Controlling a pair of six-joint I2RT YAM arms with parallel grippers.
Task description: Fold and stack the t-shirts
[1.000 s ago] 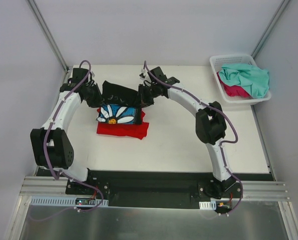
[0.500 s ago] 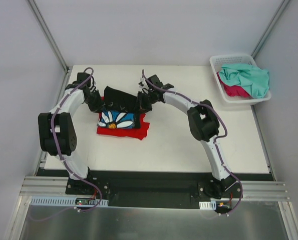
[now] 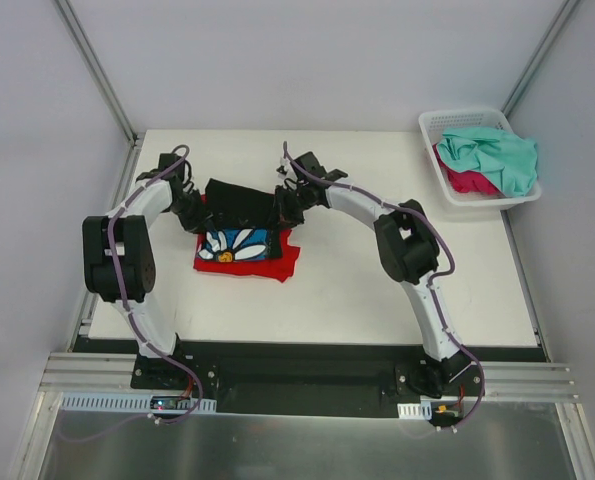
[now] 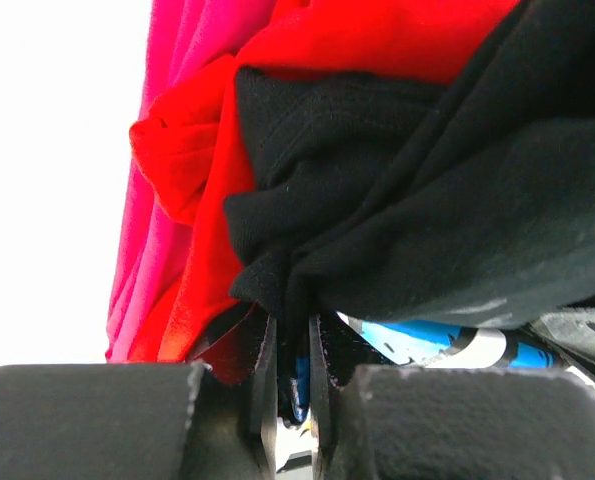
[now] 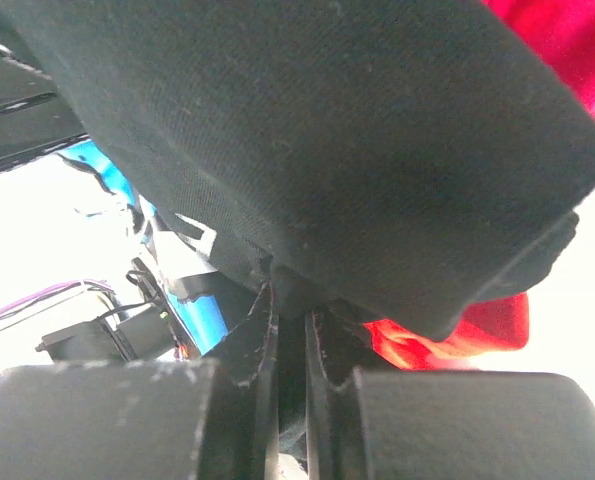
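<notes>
Left hand [image 3: 191, 207] and right hand [image 3: 286, 204] each pinch a bunch of the black shirt [image 3: 239, 198], jaws all but closed on the cloth in both wrist views. They hold it at its middle, one at each side.

That shirt lies left of centre on the worktop [image 3: 377, 270], on top of a red shirt [image 3: 280, 264]. In the left wrist view a pink shirt [image 4: 162, 200] shows at the edge beside the red one.

Over the last second both hands have come nearer and lower, drawing the black fold with them. The daisy print [image 3: 239, 243], earlier a broad panel, is now a narrower strip at the near side. The fold looks about half made. It likely wants the shirt laid down as it is, then let go.

Far right, the basket [image 3: 432, 125] holds a teal shirt [image 3: 492, 155] over some pink-red cloth, both unfolded, so a good part of the task remains.
</notes>
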